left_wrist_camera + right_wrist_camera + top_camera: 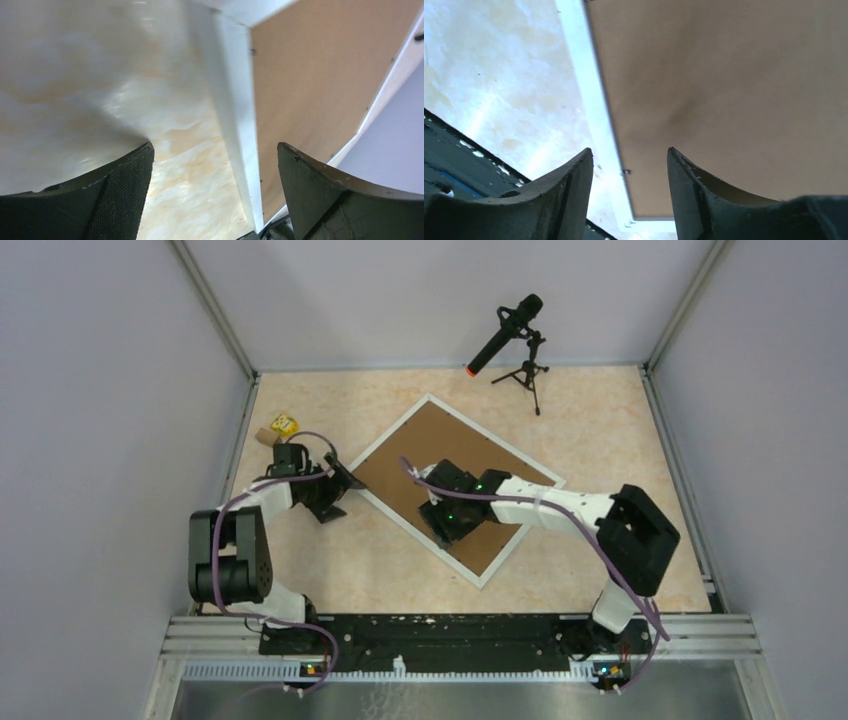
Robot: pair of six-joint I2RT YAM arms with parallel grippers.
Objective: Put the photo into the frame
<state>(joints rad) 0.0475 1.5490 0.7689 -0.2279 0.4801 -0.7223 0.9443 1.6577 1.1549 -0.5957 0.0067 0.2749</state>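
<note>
The frame [385,445] of thin white moulding lies diagonally on the table, back side up. The brown backing board [470,465] fills it. The photo is hidden from every view. My left gripper [345,480] is open at the frame's left edge. In the left wrist view its gripper [215,150] straddles the white moulding [235,120], with the board [310,90] to the right. My right gripper [443,527] is open and low over the board. In the right wrist view the gripper [630,152] sits over the seam between the moulding [591,115] and the board [724,85].
A black microphone on a small tripod [512,332] stands at the back of the table. A small yellow object [284,424] and a brown block [265,437] lie at the back left, close to my left arm. Grey walls enclose the table.
</note>
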